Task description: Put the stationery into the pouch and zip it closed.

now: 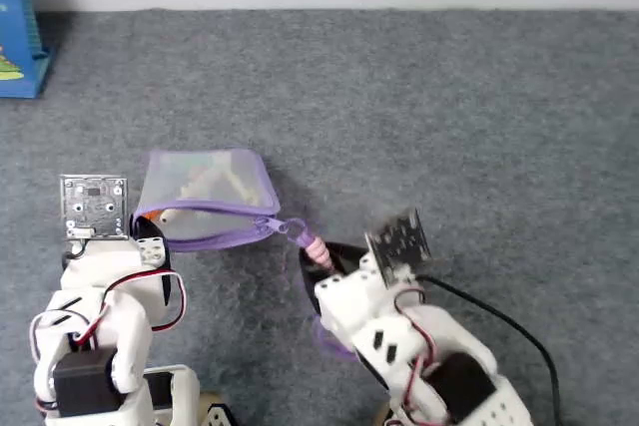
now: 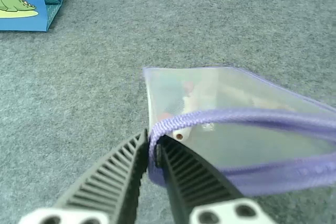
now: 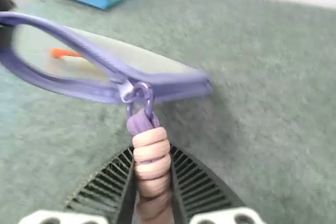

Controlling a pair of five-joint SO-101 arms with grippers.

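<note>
The zip step is in hand. The pouch [image 2: 236, 93] is pinched by its end in the left gripper [image 2: 152, 144], stationery [image 2: 191, 98] inside, just ahead. The pull [image 3: 150, 142] is held in the right gripper [image 3: 151, 161]; next it likely must be dragged along the open mouth

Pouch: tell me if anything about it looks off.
A white pen end pokes into the open mouth of the pouch by the corner pinched in the left tool, right in the zipper's path. The right tool holds the pink pull; nothing else stands out.
</note>
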